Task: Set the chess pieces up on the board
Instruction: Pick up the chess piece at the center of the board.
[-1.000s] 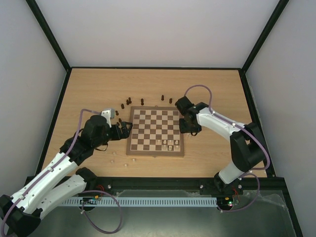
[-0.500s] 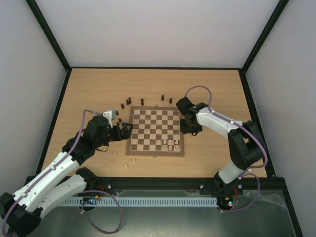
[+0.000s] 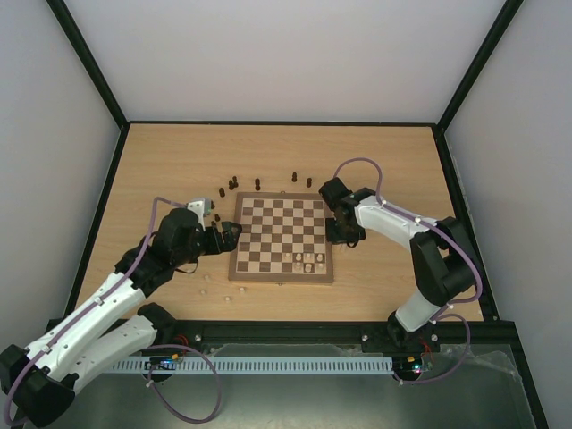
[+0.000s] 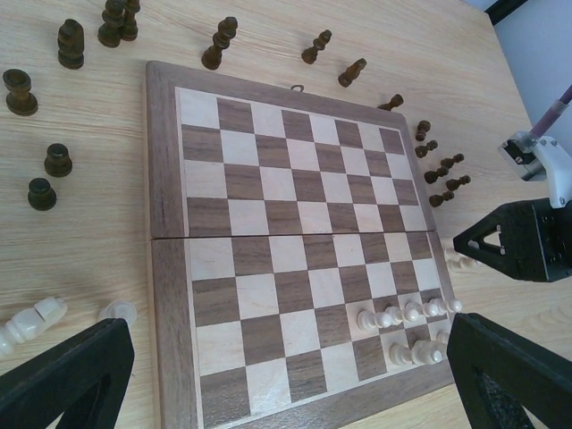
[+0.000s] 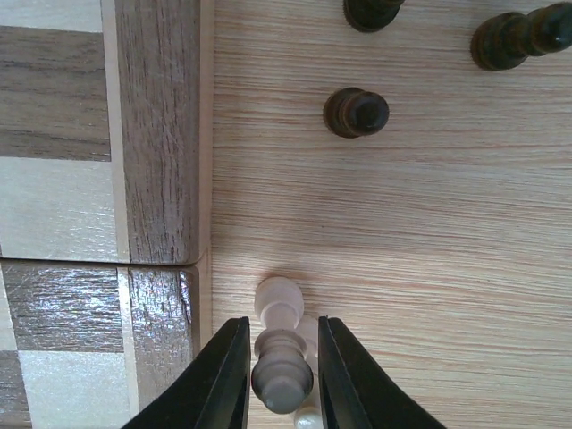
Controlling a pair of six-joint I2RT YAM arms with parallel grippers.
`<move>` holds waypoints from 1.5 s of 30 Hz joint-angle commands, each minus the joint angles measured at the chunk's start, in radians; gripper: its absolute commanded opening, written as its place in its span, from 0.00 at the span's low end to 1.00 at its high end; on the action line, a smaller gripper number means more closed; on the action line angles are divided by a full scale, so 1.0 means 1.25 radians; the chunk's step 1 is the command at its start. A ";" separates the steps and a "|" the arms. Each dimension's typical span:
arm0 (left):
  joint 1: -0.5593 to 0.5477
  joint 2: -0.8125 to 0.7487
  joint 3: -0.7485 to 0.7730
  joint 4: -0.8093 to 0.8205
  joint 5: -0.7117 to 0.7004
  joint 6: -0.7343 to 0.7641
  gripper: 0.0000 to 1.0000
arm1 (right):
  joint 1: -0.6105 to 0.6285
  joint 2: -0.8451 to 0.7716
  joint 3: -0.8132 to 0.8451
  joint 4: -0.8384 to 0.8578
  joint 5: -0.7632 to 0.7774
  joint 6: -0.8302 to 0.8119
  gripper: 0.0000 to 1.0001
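Right gripper (image 5: 281,344) is low over the table (image 5: 429,223), just off the board's (image 5: 161,134) right edge. Its fingers are drawn in close on both sides of 1 pale piece (image 5: 282,382); can't tell if they pinch it yet. Left gripper (image 4: 286,357) is spread wide, holds nothing, and hangs at the board's left edge.

Progress looks early. Only a small cluster of pale pieces (image 4: 407,313) stands on the board, in 2 short rows at its near right corner, maybe 7 or 8. No dark pieces (image 4: 58,161) are on any square; they sit loose on the table along the board's far, left and right edges. Loose pale pieces (image 4: 31,326) lie off the near left corner. Most of the pale side and all of the dark side seem left to place.

Hard to see: in the right wrist view, a second pale piece behind the one between the fingers is mostly covered. Pieces on the board overlap, so count and kinds are unsure. From above, the right fingertips are hidden under the wrist.
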 commanded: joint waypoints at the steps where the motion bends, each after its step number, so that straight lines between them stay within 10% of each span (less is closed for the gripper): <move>1: -0.001 0.004 -0.005 0.013 0.002 -0.005 0.99 | -0.004 0.012 -0.010 -0.017 -0.010 -0.011 0.20; 45: 0.000 0.001 -0.028 0.064 0.064 -0.024 0.99 | 0.015 -0.248 0.138 -0.143 -0.104 0.000 0.13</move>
